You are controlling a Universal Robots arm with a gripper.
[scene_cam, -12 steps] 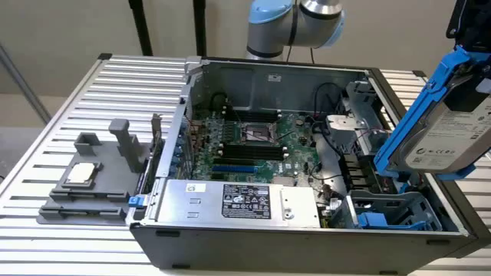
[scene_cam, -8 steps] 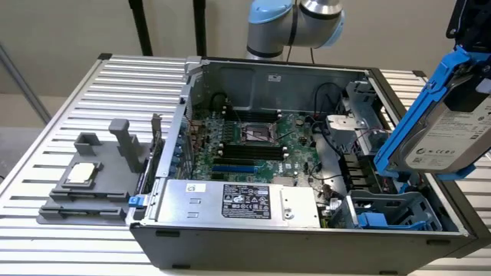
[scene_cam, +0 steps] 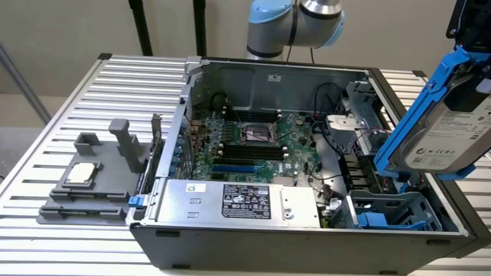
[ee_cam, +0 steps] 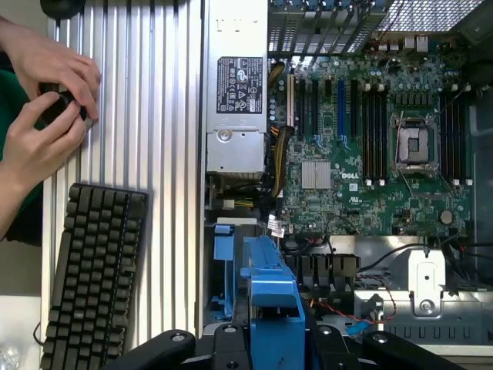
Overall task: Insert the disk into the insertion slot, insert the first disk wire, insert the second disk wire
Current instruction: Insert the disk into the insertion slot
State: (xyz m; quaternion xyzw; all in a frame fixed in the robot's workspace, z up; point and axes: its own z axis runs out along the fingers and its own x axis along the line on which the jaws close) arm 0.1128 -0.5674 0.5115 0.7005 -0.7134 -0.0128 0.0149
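The disk (scene_cam: pixel 449 138), a silver-grey drive with a white label in a bright blue carrier, hangs tilted on edge above the open computer case at the exterior view's right. My gripper (scene_cam: pixel 468 92) is shut on it from above. In the wrist view the blue carrier (ee_cam: pixel 269 297) sits between my black fingers (ee_cam: pixel 223 347). The insertion slot (scene_cam: pixel 391 213), a grey cage with blue tabs, lies below the disk in the case's near right corner, apart from it. Thin red and black wires (ee_cam: pixel 362 308) lie beside the cage.
A silver power supply (scene_cam: pixel 238 201) with a black label sits at the case front beside the cage. The green motherboard (scene_cam: pixel 253 144) fills the middle. A grey fixture (scene_cam: pixel 88 178) stands on the slatted table. A person's hands (ee_cam: pixel 46 108) and a keyboard (ee_cam: pixel 92 277) are beside the case.
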